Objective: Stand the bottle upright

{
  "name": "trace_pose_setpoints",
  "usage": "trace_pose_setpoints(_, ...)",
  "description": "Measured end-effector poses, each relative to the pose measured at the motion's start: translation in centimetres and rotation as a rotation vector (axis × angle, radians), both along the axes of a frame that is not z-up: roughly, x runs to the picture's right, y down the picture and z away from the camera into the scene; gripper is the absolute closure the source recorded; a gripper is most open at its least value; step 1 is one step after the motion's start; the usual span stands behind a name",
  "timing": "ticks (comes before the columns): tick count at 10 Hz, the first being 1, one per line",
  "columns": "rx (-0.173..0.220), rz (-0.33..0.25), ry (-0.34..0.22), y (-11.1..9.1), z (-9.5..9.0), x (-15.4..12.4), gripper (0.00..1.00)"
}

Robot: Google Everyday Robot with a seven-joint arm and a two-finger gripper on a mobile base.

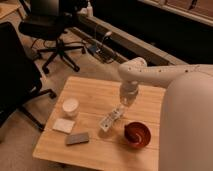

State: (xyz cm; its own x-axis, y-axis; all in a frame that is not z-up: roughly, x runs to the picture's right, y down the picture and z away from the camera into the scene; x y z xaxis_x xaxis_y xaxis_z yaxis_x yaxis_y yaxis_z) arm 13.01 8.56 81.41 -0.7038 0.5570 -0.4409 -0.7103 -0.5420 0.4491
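The white bottle (111, 119) with dark label markings is held just above the middle of the wooden table (95, 92), slanting from lower left to upper right. My gripper (125, 103) hangs from the white arm directly over the bottle's upper right end, gripping it.
A red bowl (137, 134) sits right of the bottle. A round white cup (70, 106), a flat white pad (64, 125) and a flat grey block (77, 138) lie on the left half. Black office chairs (52, 25) stand behind and left of the table.
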Motion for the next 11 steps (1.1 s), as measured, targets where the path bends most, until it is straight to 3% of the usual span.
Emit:
trace_pose_setpoints(7, 0.002, 0.000, 0.000, -0.1, 0.1, 0.0, 0.74)
trace_pose_setpoints(11, 0.120, -0.036, -0.011, -4.6, 2.9, -0.7, 0.74)
